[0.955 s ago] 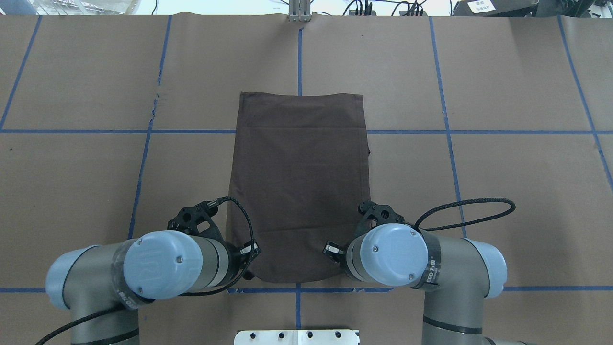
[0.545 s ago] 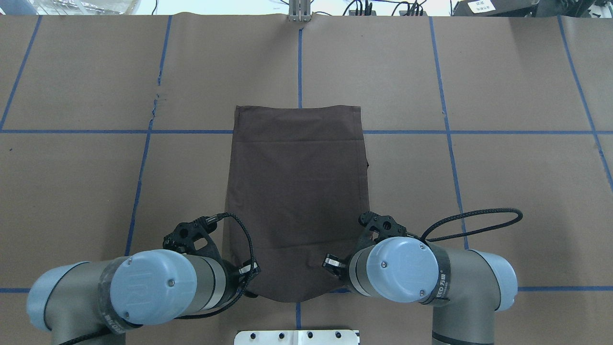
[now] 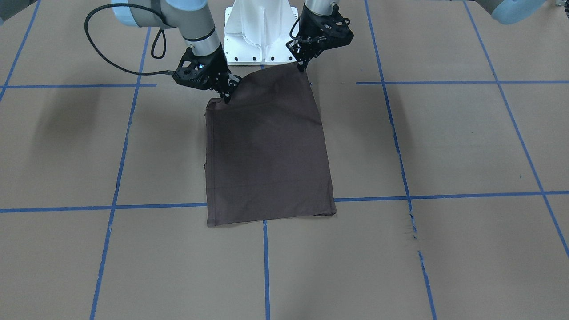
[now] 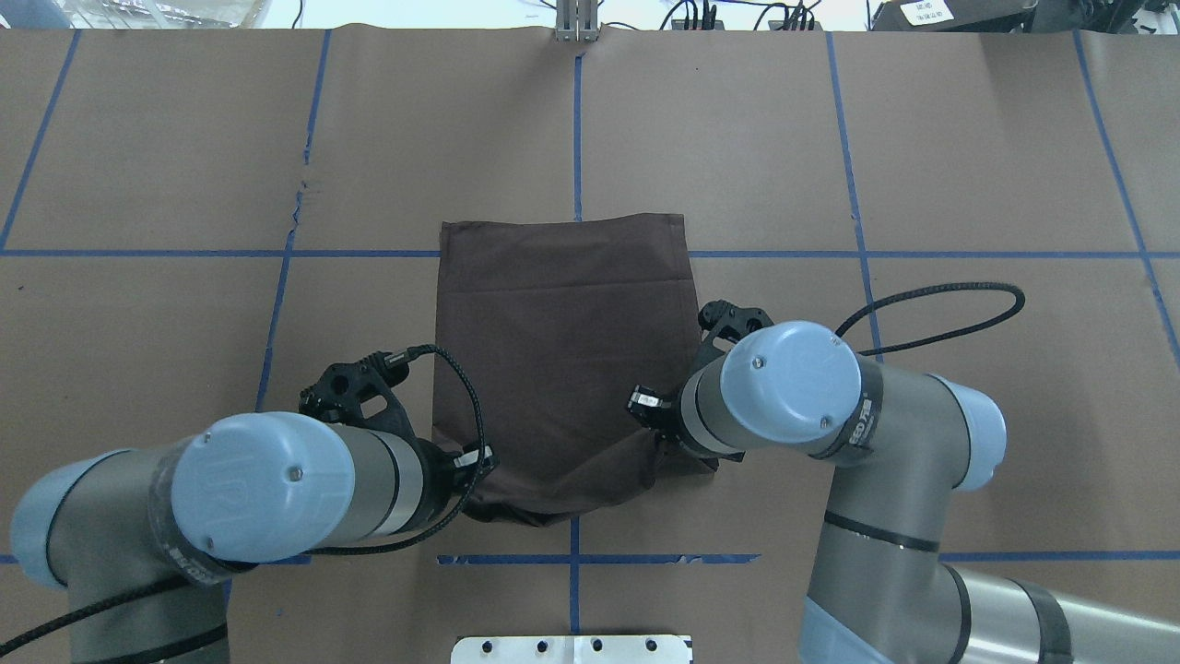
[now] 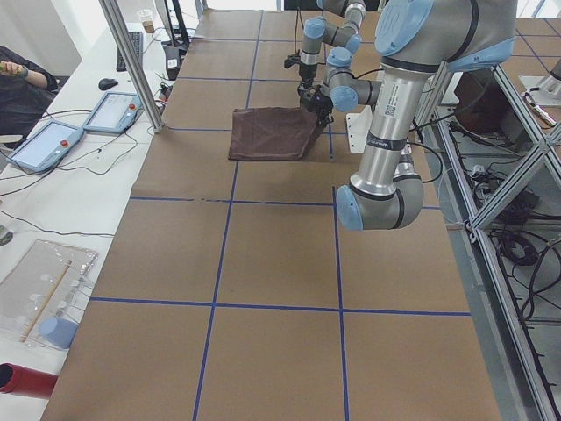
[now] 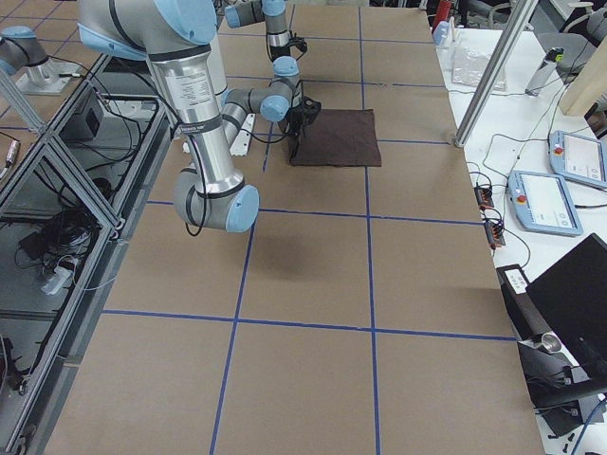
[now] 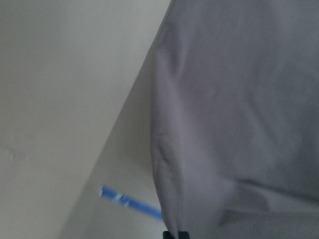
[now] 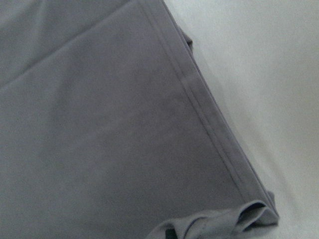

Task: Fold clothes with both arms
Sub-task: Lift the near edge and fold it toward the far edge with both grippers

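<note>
The dark brown T-shirt (image 4: 562, 341) lies as a narrow rectangle on the brown table, its far hem flat; it also shows in the front view (image 3: 266, 151). Collar, labels and lettering are hidden. My left gripper (image 4: 475, 475) is shut on the shirt's near left corner and holds it off the table; in the front view it is on the right (image 3: 304, 66). My right gripper (image 4: 666, 441) is shut on the near right corner, lifted and farther forward (image 3: 227, 97). The near edge sags between them. Both wrist views show cloth and table top.
The white pedestal base (image 4: 572, 648) stands just behind the shirt's near edge. Blue tape lines (image 4: 576, 120) grid the table. The right arm's black cable (image 4: 949, 304) loops out to the right. Teach pendants (image 5: 53, 145) lie on a side table beyond the far edge.
The shirt first slid toward the robot, its far hem following. Both grippers have now lifted the near edge and carried it forward, the right one farther than the left.
</note>
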Controlling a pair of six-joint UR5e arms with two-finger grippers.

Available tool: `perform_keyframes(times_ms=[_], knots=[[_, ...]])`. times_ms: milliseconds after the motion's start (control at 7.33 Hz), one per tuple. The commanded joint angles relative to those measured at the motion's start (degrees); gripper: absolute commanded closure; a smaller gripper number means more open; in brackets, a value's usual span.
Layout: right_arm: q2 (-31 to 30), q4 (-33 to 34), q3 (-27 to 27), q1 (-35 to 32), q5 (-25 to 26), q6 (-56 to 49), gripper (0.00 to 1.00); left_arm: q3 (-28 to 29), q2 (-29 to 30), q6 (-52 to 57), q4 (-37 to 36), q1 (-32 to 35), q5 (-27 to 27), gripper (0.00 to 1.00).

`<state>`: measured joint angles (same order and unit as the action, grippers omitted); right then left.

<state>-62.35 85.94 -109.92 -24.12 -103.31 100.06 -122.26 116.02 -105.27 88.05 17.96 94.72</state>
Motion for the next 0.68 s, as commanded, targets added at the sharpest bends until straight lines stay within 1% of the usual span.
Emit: perform_keyframes(times_ms=[0, 136, 273, 409, 545], knots=[[7.56, -1.03, 10.63, -9.67, -7.14, -3.1, 1.0, 10.13, 4.8, 5.22, 7.18, 11.51, 5.61, 1.0], [12.99, -4.78, 20.09, -14.33, -10.74, -4.94, 1.0, 17.86, 7.26, 8.91, 11.4, 16.35, 6.61, 1.0], [17.83, -9.34, 31.32, -17.16, -12.69, -9.48, 1.0, 28.55, 9.99, 12.77, 18.67, 20.49, 6.62, 1.0], [19.71, -14.61, 38.91, -18.49, -12.8, -12.92, 0.7, 37.71, 11.32, 15.25, 25.7, 23.67, 6.53, 0.95], [20.68, -21.28, 43.86, -19.2, -12.45, -16.44, 0.01, 42.32, 11.68, 18.84, 30.73, 24.13, 5.23, 0.01]])
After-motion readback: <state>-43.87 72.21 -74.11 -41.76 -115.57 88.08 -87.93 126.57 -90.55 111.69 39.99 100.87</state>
